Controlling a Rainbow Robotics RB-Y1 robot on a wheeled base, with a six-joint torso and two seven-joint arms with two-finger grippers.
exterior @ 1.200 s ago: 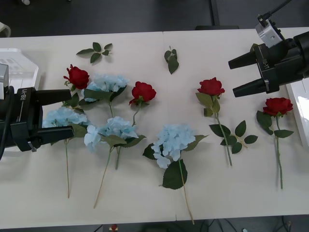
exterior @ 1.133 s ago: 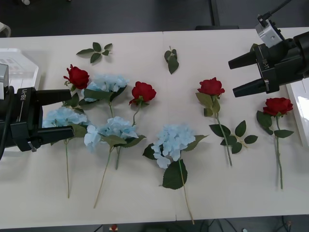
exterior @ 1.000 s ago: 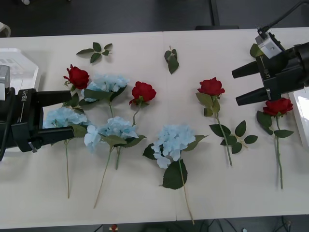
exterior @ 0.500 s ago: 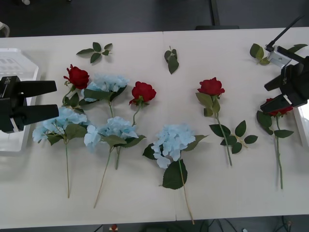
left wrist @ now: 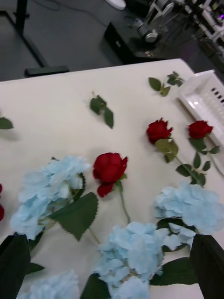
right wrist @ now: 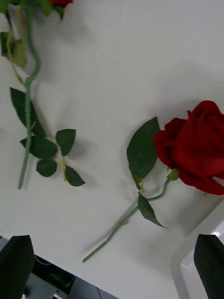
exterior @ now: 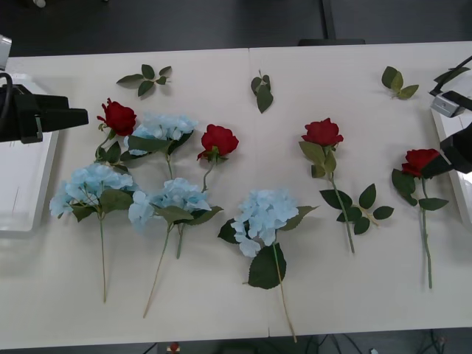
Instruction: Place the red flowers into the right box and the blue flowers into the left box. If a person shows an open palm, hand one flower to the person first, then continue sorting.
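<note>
Several red flowers lie on the table, among them one at the far left (exterior: pixel 118 116), one in the middle (exterior: pixel 219 139) and one at the right (exterior: pixel 422 160). Several blue flowers (exterior: pixel 263 214) are spread over the left and centre. My left gripper (exterior: pixel 74 118) (left wrist: pixel 111 266) is open over the left box (exterior: pixel 22 184), back from the flowers. My right gripper (exterior: pixel 450 151) (right wrist: pixel 112 266) is open at the right edge, above the rightmost red flower (right wrist: pixel 196 149) and beside the right box (right wrist: pixel 186 261). The person and the open palm are out of view.
Loose green leaf sprigs lie at the back of the table (exterior: pixel 147 77) (exterior: pixel 262 92) (exterior: pixel 397 80) and beside a rose stem (exterior: pixel 361 210). The front strip of the table holds only stem ends.
Both arms have drawn back outward. The left gripper moved away from the blue flower at the left toward the left box. The right gripper moved to the right edge.
</note>
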